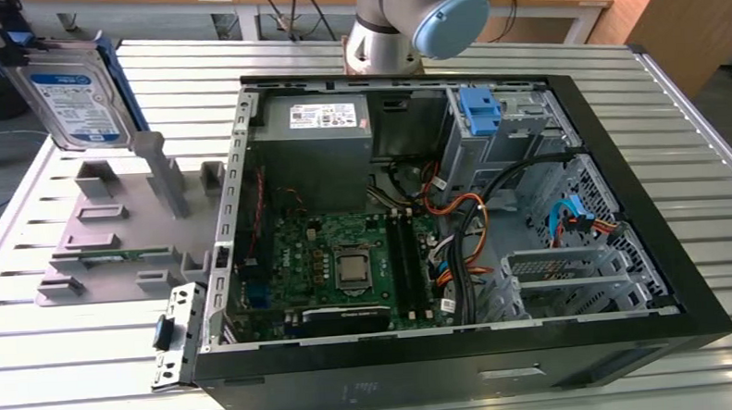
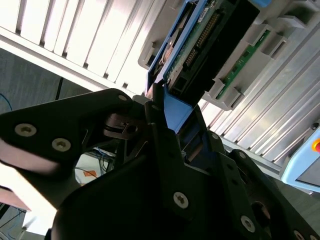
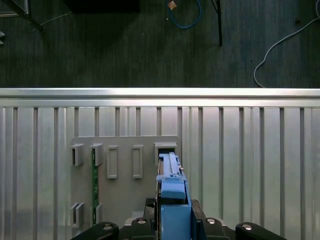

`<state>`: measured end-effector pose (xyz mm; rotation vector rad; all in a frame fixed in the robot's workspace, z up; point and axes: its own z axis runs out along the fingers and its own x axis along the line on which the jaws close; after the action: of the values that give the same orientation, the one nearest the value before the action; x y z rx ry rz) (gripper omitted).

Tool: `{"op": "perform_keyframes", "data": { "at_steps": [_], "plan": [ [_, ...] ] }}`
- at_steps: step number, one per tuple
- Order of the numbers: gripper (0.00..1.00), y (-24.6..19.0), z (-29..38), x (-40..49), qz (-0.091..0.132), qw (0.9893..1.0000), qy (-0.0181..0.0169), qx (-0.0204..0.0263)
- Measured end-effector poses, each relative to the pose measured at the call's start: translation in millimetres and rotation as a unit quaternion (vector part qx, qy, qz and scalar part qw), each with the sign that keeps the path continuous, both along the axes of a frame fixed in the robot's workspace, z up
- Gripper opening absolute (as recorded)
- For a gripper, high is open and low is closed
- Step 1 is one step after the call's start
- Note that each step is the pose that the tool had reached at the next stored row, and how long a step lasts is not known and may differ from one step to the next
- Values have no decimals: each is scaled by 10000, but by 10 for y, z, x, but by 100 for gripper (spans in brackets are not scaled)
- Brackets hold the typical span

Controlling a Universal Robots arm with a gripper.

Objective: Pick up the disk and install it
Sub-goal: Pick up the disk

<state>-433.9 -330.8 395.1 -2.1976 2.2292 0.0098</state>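
Note:
The disk, a silver drive with a white-and-blue label and blue side rails, hangs upright and slightly tilted above the grey holder plate at the exterior view's left. My gripper is shut on it, with the black fingers clamped on the blue rail at its end. In the first wrist view the disk appears edge-on over the holder plate, with the gripper shut around it. In the second wrist view the disk shows its circuit-board side and connector.
The open black computer case lies flat at the middle and right of the slatted metal table. Inside are the grey power-supply box, a blue latch on the drive cage, the motherboard and cables. A green memory stick stands in the holder plate.

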Motion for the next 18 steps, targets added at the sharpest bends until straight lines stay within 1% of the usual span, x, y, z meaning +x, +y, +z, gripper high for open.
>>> {"op": "perform_keyframes", "data": {
  "at_steps": [9,10,18],
  "plan": [
    [36,2,184,0,0,10000,0,0],
    [36,2,251,0,0,10000,0,0],
    [36,6,427,0,0,10000,0,0]
  ]
}}
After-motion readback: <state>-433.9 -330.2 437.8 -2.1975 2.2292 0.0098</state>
